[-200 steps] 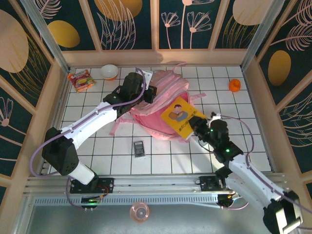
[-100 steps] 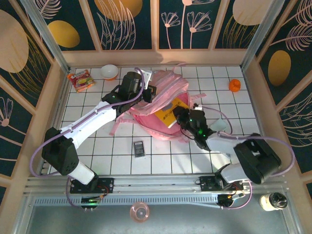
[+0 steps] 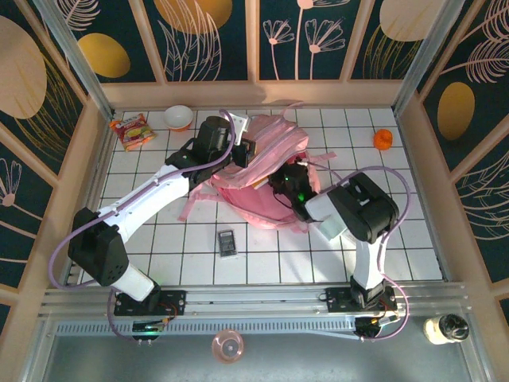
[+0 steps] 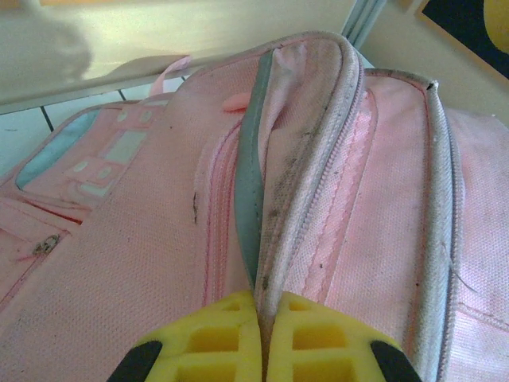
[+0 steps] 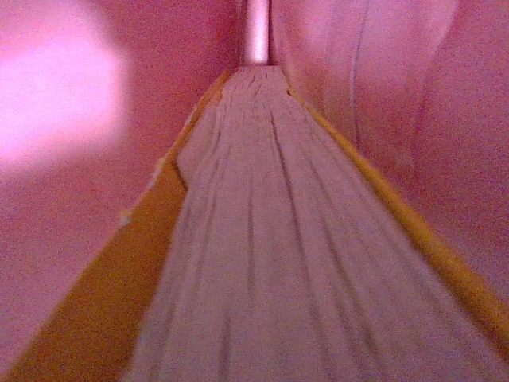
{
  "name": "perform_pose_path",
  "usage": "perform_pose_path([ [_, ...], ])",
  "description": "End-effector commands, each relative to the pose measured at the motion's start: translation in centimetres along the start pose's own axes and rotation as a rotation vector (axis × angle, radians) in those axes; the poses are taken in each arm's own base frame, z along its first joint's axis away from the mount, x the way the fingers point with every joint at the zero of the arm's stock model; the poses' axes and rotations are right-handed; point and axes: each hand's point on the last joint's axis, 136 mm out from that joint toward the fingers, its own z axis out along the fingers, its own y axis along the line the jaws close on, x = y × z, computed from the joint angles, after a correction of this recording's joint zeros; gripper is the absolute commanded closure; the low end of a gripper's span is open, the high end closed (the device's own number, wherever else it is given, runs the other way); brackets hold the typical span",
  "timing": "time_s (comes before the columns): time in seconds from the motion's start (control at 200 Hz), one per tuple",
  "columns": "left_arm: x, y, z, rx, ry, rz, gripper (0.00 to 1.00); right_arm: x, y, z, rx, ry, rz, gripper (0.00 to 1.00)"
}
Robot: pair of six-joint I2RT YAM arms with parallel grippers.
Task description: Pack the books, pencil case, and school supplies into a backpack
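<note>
Book point(image 5: 254, 263) in backpack point(image 5: 71, 239) w/ walls close alongside.

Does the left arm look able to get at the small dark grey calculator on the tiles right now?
Probably not yet: the small dark grey calculator lies uncovered, but the left tool is clamped on the rim of the soft pink backpack and must let go first.

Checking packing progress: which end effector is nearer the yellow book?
Right. The right end effector grips the yellow book, reaching inside the pink backpack. The left end effector is shut on the backpack's opening rim, apart from the book.
</note>
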Motion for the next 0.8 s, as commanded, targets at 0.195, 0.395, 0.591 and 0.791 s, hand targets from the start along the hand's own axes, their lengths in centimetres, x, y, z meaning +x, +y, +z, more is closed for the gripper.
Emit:
perform_pose_path([
  [0.195,-7.3,-1.9,-2.5,0.061,-0.226,-0.007,1.0,-1.9,0.3,2.7,0.066,-0.068,0.007,0.91],
  [0.395,-7.1,-1.1,-2.1,0.021,-0.219,-0.005,1.0,-1.1,-1.8,1.0,0.178,-0.015,-0.031,0.61],
  [0.591,-7.0,0.2,-2.1,-0.023,-0.218,-0.013,1.0,-0.5,-2.3,-2.2,0.223,0.045,-0.088,0.39],
  [0.791,-6.7,1.2,-2.1,-0.044,-0.214,-0.027,1.0,-0.6,-2.9,-5.8,0.256,0.058,-0.101,0.37],
])
